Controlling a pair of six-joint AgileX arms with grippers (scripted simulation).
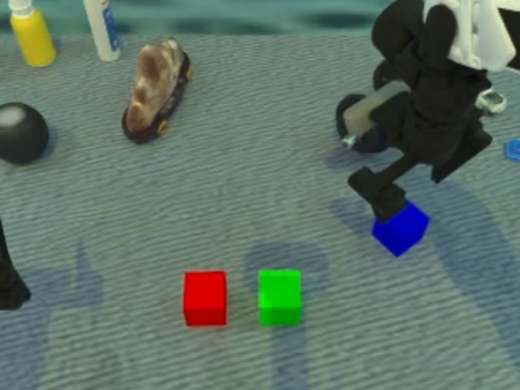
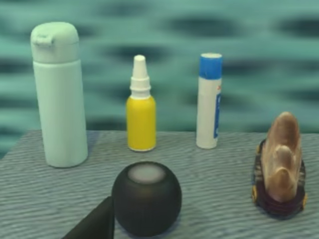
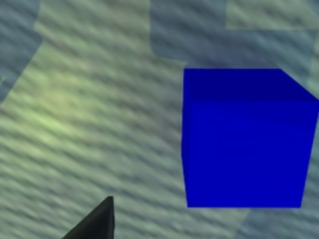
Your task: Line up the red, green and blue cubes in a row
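The red cube (image 1: pixel 205 298) and the green cube (image 1: pixel 279 297) sit side by side near the table's front, a small gap between them. The blue cube (image 1: pixel 400 227) lies to the right and farther back, turned at an angle. My right gripper (image 1: pixel 387 201) hangs just over its far-left corner, open and holding nothing. In the right wrist view the blue cube (image 3: pixel 246 142) rests on the cloth beside one dark fingertip (image 3: pixel 103 219), apart from it. My left gripper (image 1: pixel 8 280) is parked at the left edge, open; one of its fingertips (image 2: pixel 99 221) shows.
At the back left stand a yellow dropper bottle (image 1: pixel 32 36), a white tube with a blue label (image 1: pixel 101 28) and a mint bottle (image 2: pixel 59 94). A black ball (image 1: pixel 20 132) and a brown toy on wheels (image 1: pixel 156 89) lie nearby. A flat light-blue piece (image 1: pixel 513 149) is at the right edge.
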